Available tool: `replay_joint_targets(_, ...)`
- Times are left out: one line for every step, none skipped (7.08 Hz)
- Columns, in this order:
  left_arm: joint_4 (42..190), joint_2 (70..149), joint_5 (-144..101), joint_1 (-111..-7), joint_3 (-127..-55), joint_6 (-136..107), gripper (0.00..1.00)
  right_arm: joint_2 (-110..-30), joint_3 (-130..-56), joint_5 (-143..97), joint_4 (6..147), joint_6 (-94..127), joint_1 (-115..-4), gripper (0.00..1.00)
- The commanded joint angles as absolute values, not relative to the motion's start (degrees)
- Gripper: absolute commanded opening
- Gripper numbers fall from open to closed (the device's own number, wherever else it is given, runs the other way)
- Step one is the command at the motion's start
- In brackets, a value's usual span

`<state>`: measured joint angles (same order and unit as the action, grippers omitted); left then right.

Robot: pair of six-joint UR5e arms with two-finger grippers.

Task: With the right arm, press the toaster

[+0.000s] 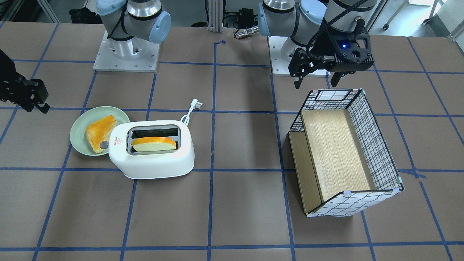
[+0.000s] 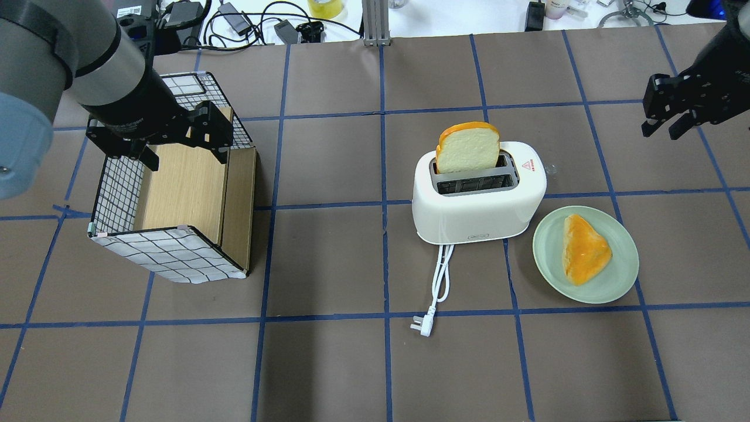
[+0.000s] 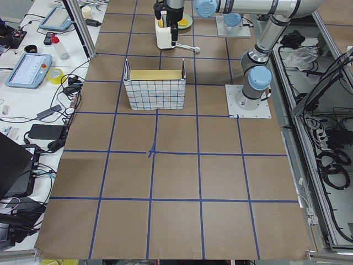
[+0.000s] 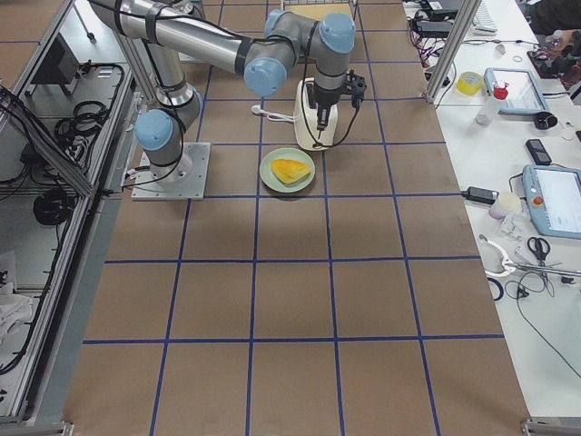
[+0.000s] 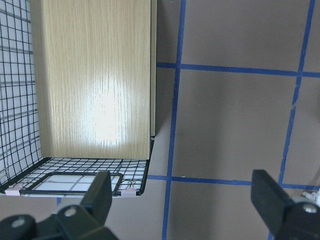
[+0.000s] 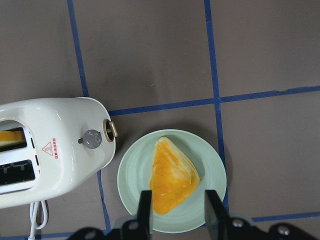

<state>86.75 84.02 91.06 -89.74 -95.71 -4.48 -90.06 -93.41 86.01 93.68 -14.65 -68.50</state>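
Right gripper [image 6: 178, 200]: fingers spread, empty, only tips showing at wrist view's lower edge. Toaster [image 6: 60, 165]: on table [image 6: 150, 50], cut off at that view's left, below and aside of gripper, untouched. Plate [image 6: 131, 170] with bread wedge [image 6: 172, 180]: just beside toaster, under gripper.

Robotics laboratory, two arms [image 4: 182, 36] bolted to a table [image 4: 290, 300] gridded in blue tape [image 4: 255, 261], side benches [image 4: 545, 118] with what appear to be teach pendants [image 4: 556, 198], loose cables [image 4: 52, 205], aluminium framing [image 4: 452, 41]
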Motion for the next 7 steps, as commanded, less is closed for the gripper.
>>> replay_joint_targets(86.7, 84.0, 91.1, -89.7, -95.7, -4.5, 1.00, -91.2, -90.8, 86.3, 92.6, -13.1, -68.8, 0.92)
replay_joint_targets(86.7, 84.0, 91.1, -89.7, -95.7, -4.5, 1.00, -91.5, -88.9, 86.7, 89.8, -7.4, -70.5, 0.92)
replay_joint_targets(86.7, 84.0, 91.0, -89.7, -95.7, -4.5, 1.00, -91.4, -87.2, 88.5, 89.4, -1.6, -74.6, 0.92)
replay_joint_targets(86.7, 84.0, 91.0, -89.7, -95.7, -4.5, 1.00, -91.0, -86.9, 89.9, 89.6, 4.0, -79.1, 0.92)
replay_joint_targets(86.7, 84.0, 91.0, -89.7, -95.7, -4.5, 1.00, -90.7, -86.9, 89.9, 90.2, 8.0, -82.2, 0.92)
replay_joint_targets(86.7, 84.0, 91.0, -89.7, -95.7, -4.5, 1.00, -90.8, -86.9, 89.8, 90.3, 9.7, -83.9, 0.94)
replay_joint_targets(86.7, 84.0, 91.0, -89.7, -95.7, -4.5, 1.00, -91.0, -86.9, 89.7, 90.2, 13.2, -85.1, 0.94)
